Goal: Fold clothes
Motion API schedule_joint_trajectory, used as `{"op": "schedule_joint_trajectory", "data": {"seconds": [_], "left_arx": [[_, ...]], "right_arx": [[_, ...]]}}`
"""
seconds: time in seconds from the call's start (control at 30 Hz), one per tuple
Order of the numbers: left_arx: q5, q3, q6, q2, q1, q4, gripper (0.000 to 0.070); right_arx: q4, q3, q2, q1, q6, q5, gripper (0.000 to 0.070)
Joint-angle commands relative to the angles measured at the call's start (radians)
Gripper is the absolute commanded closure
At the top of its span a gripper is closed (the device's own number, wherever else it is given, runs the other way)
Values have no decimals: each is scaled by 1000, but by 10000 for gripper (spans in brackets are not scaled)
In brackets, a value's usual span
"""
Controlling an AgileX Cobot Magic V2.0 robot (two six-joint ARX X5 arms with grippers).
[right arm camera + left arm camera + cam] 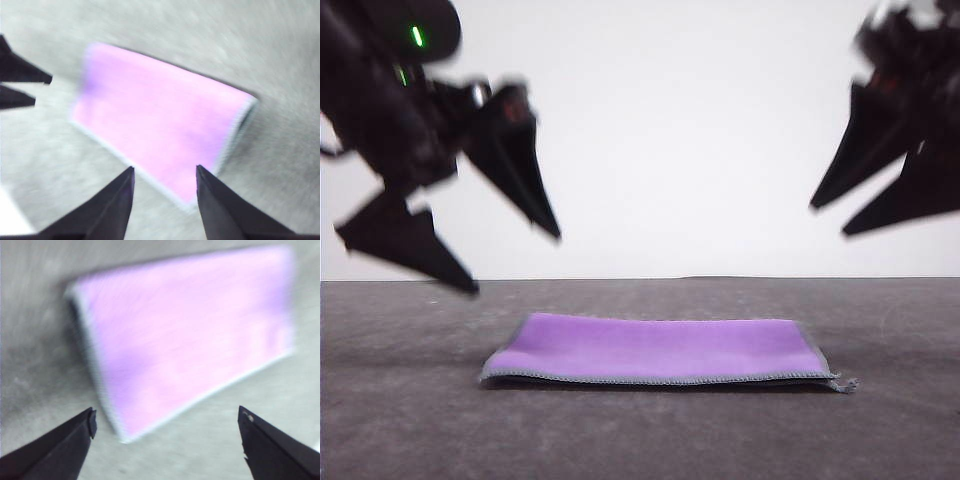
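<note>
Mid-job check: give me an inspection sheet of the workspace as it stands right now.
Surface: grey table, matte and speckled.
Job's things: cloth lying flat, folded into a rectangle, purple face up, grey hem along the near edge.
Clutter: nothing seen.
Hands: left hand raised above the table, open, holding nothing; right hand raised, open, holding nothing. Both are motion-blurred.
Cables: nothing seen.
Surroundings: plain white wall behind the table.

Left end effector [515, 260]: raised in the air, fingers spread wide apart, empty.
Right end effector [830, 220]: raised likewise, fingers parted, empty, motion-blurred.
</note>
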Motion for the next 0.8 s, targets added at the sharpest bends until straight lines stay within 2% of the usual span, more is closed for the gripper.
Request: {"op": "schedule_joint_trajectory", "data": {"seconds": [0.0, 0.1, 0.27, 0.37, 0.57, 0.67, 0.77], "left_arx": [[-1, 10, -10, -46, -11, -12, 139], [-27, 10, -3, -152, -14, -27, 146], [-149, -3, 55, -315, -14, -37, 146], [-191, -55, 74, -403, -12, -11, 145], [-193, -269, 41, -575, -11, 113, 148], [-193, -320, 30, -628, -11, 106, 147], [-193, -322, 34, -650, -11, 72, 147]], "right_arx": [[-29, 10, -42, 4, 26, 1, 450], [-85, 10, -123, 4, 53, 5, 451], [-151, 10, -205, 4, 82, 24, 451], [-179, 10, -213, 4, 100, 34, 451], [-201, 10, -197, 4, 196, 49, 450], [-201, 10, -164, 3, 246, 57, 450], [-199, 10, -102, 3, 255, 54, 450]]}}
